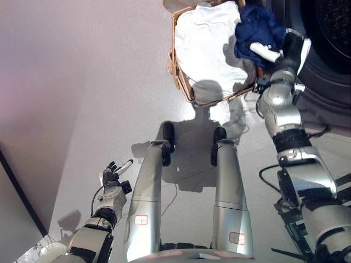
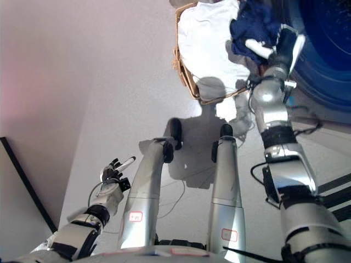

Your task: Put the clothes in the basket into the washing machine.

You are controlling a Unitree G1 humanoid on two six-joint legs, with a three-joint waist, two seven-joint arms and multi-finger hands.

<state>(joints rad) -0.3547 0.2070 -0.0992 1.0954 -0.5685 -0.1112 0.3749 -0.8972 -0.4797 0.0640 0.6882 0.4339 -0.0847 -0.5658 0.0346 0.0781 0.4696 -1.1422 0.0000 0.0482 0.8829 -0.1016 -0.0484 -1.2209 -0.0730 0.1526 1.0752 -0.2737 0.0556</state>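
A wicker basket stands on the floor at the top middle. A white garment fills most of it. A dark blue garment is bunched at its right side, next to the washing machine. My right hand reaches into the basket's right side, its fingers curled into the blue garment, one white-tipped finger lying across it. My left hand hangs low at the lower left, open and empty, far from the basket.
The washing machine's round dark door opening fills the top right corner, right beside the basket. A pale wall runs along the left, with a dark strip at its foot.
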